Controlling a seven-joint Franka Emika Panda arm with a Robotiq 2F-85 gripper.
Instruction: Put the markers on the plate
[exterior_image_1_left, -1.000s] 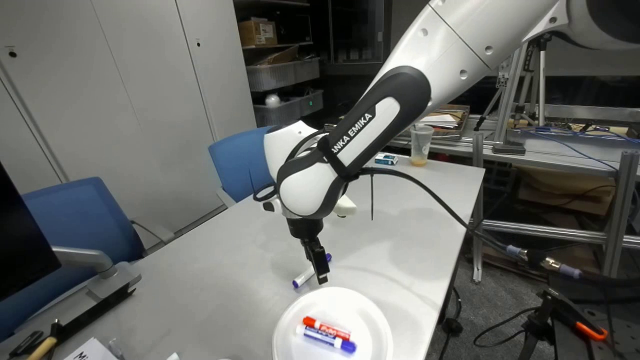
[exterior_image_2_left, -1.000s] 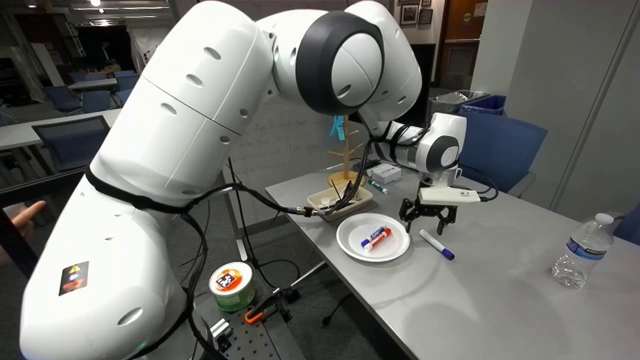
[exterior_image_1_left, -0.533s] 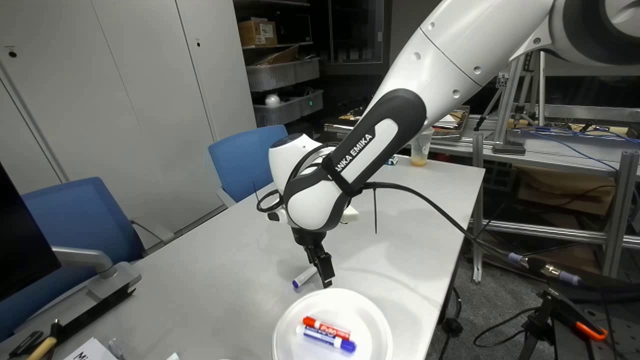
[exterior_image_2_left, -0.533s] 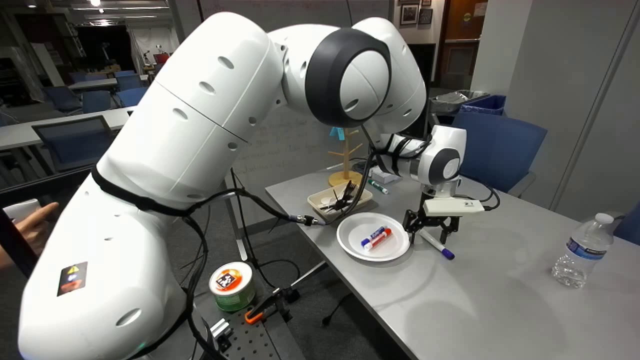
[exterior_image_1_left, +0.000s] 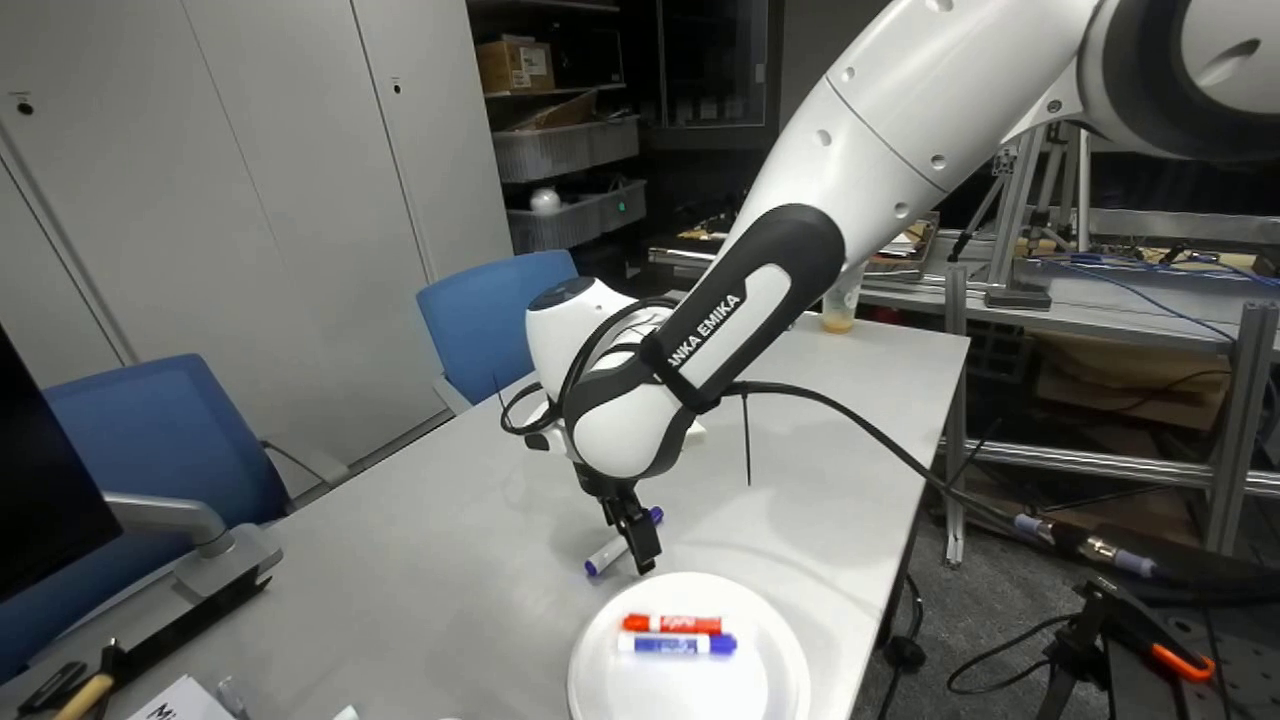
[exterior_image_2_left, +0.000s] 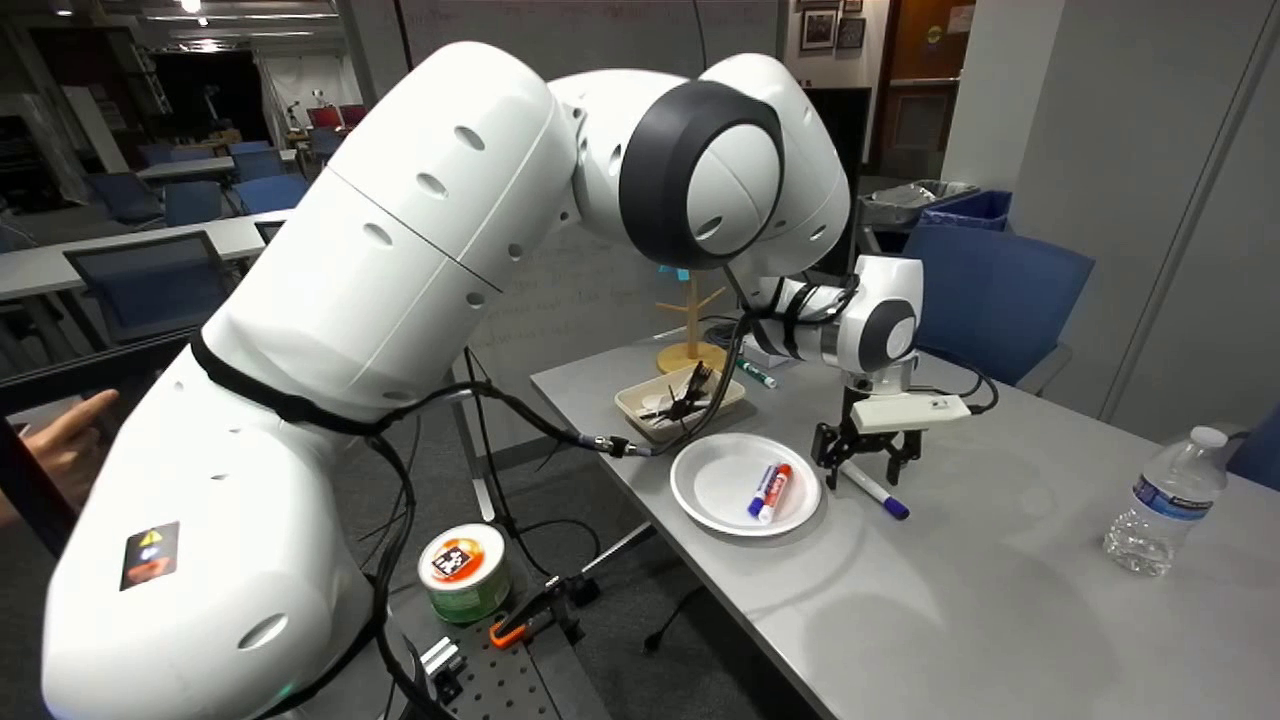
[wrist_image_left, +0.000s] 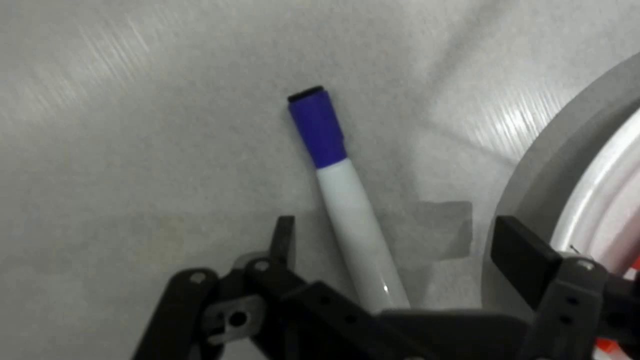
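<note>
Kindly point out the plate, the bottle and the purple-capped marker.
Plate (exterior_image_2_left: 712, 482), in an exterior view: two markers inside.
Bottle (exterior_image_2_left: 1171, 500), in an exterior view: label.
Purple-capped marker (wrist_image_left: 347, 200), in the wrist view: white body.

Glossy plastic on the purple-capped marker (wrist_image_left: 357, 222), catching a glint; the plate (exterior_image_2_left: 715, 488) looks smooth, softly shiny; the table (wrist_image_left: 150, 165) satiny; clear plastic on the bottle (exterior_image_2_left: 1165, 505), wood on the stand (exterior_image_2_left: 690, 356)!

A robotics lab with office furniture: above the fingers (wrist_image_left: 525, 257) is a robot arm (exterior_image_1_left: 890, 140) lettered "EMIKA"; beneath them lies a grey desk (exterior_image_2_left: 1000, 620), and behind them, in both exterior views, stand blue office chairs (exterior_image_2_left: 1000, 295). Well apart from the fingers are a written-on whiteboard (exterior_image_2_left: 580, 325), a perforated metal board (exterior_image_2_left: 515, 672), a clamp (exterior_image_2_left: 540, 608) and a tripod (exterior_image_1_left: 1084, 180).
</note>
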